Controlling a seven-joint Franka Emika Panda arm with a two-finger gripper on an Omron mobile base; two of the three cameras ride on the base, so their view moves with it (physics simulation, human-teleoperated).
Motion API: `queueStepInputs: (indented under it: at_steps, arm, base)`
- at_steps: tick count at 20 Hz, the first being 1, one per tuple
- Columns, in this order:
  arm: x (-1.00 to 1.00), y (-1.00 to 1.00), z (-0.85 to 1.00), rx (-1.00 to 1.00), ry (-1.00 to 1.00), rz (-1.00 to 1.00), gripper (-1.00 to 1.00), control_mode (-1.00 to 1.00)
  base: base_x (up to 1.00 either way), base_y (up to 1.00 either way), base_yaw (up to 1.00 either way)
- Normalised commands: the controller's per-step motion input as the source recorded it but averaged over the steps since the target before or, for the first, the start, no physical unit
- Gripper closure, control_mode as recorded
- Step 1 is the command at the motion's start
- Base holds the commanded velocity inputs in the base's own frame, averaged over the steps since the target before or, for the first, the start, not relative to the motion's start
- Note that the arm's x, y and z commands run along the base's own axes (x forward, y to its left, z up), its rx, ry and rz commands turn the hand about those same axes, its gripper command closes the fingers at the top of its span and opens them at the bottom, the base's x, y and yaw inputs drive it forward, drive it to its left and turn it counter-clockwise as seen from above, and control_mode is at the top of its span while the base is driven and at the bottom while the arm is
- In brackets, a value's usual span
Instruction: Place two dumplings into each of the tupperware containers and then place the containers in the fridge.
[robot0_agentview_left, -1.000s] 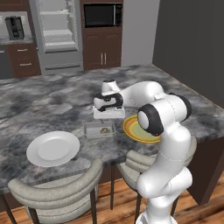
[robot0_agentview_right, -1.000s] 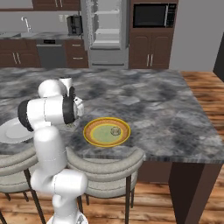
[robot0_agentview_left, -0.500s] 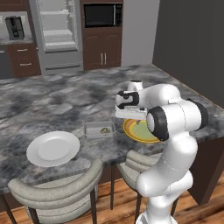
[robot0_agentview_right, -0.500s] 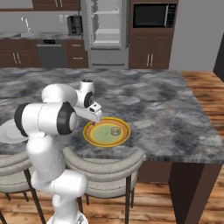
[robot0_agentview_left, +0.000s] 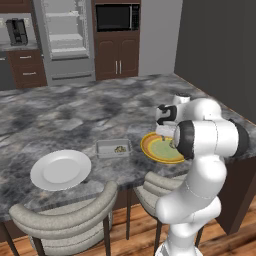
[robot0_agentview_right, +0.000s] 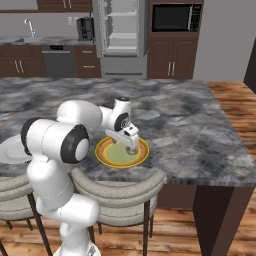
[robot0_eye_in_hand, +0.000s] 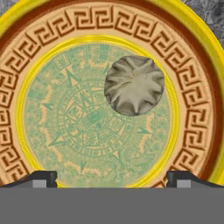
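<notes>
My pincer (robot0_agentview_right: 132, 148) hangs wide open and empty over the yellow plate (robot0_eye_in_hand: 192, 57), where one dumpling (robot0_eye_in_hand: 134, 85) sits off-centre. I judge I should centre the fingertips (robot0_eye_in_hand: 43, 178) astride it before descending, then carry it to the tupperware container (robot0_agentview_left: 113, 148) on the bench (robot0_agentview_left: 60, 115).

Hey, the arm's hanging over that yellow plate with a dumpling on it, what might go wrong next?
1. The dumpling lies off-centre between the open gripper fingertips; a straight descent may clip or push it.
2. It's rounded and could slide across the smooth yellow plate.
3. The tupperware container is small, so a drop may miss.
</notes>
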Motion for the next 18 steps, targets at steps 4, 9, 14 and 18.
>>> queueStepInputs:
  at_steps: [4,9,14,18]
  arm:
    - [0.18,-0.42,-0.10,0.00,0.03,-0.09,-1.00,-1.00]
    - [0.29,-0.04,-0.24,0.00,0.00,0.00,-1.00,-1.00]
    - [0.02,-0.32,-0.05,-0.02,0.01,-0.01,-1.00,-1.00]
    - [0.24,-0.03,-0.21,-0.01,0.00,0.00,-1.00,-1.00]
  base:
    - [0.00,0.00,0.00]
    - [0.00,0.00,0.00]
    - [0.00,0.00,0.00]
    - [0.00,0.00,0.00]
